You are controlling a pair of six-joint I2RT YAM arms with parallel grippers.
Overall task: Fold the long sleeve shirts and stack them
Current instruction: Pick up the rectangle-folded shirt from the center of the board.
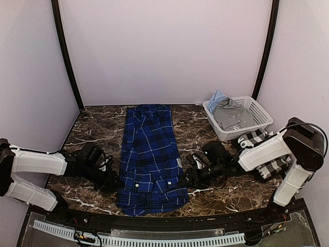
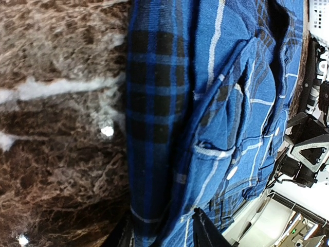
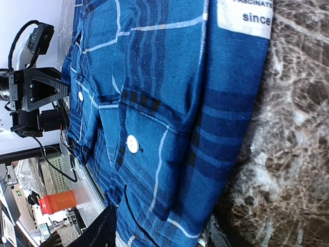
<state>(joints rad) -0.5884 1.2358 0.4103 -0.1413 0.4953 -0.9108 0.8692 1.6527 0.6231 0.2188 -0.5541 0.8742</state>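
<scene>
Two tools flank the royal blue plaid button-up cloth shirt [image 1: 149, 149], lying lengthwise on the dark marble bench [image 1: 97, 128]. The left tool [image 1: 114, 180] is part open at its near edge; whether the right tool [image 1: 186, 177] has a grip, I cannot tell. Pinch every layer, then lift both sides evenly.

The left arm [image 1: 36, 163] and right arm [image 1: 264, 152] have smooth white shells between rounded black joints. The left gripper [image 1: 114, 181] and right gripper [image 1: 184, 181] are black and blocky. A thin black cable [image 1: 318, 128] loops over the right arm's big joint.
</scene>
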